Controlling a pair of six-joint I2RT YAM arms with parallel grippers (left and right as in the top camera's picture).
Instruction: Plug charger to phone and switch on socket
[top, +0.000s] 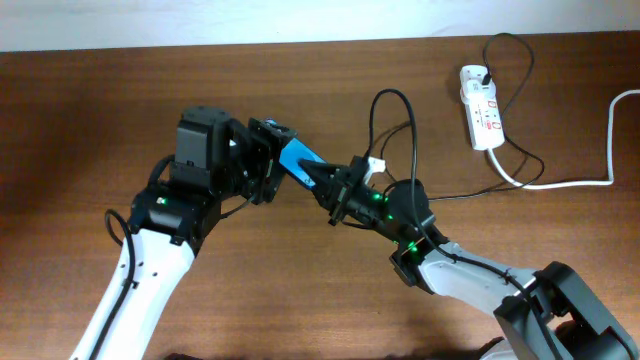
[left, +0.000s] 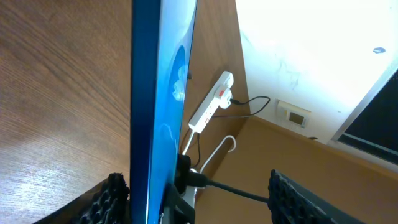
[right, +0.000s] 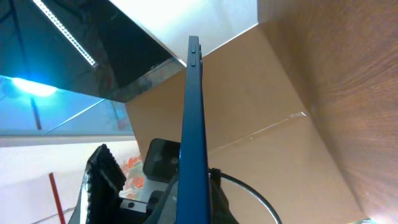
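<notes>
The phone (top: 298, 158) hangs above the table with its blue screen showing, spanning the gap between my two grippers. My right gripper (top: 328, 185) is shut on its near end; in the right wrist view the phone (right: 194, 112) stands edge-on between the jaws (right: 193, 205). My left gripper (top: 272, 165) is open around the far end. In its wrist view the phone (left: 149, 93) lies beside one finger (left: 115, 196), the other stands far off. The charger (top: 375, 115) loops from the socket (top: 480, 108) onto the table; whether its plug (left: 194, 178) is seated in the phone I cannot tell.
A thick white cord (top: 560, 185) runs from the socket to the table's right edge. The socket (left: 210, 106) lies near the back edge by the wall. The charger (right: 252, 193) arcs right of the phone. Brown wooden table (top: 120, 110) all around.
</notes>
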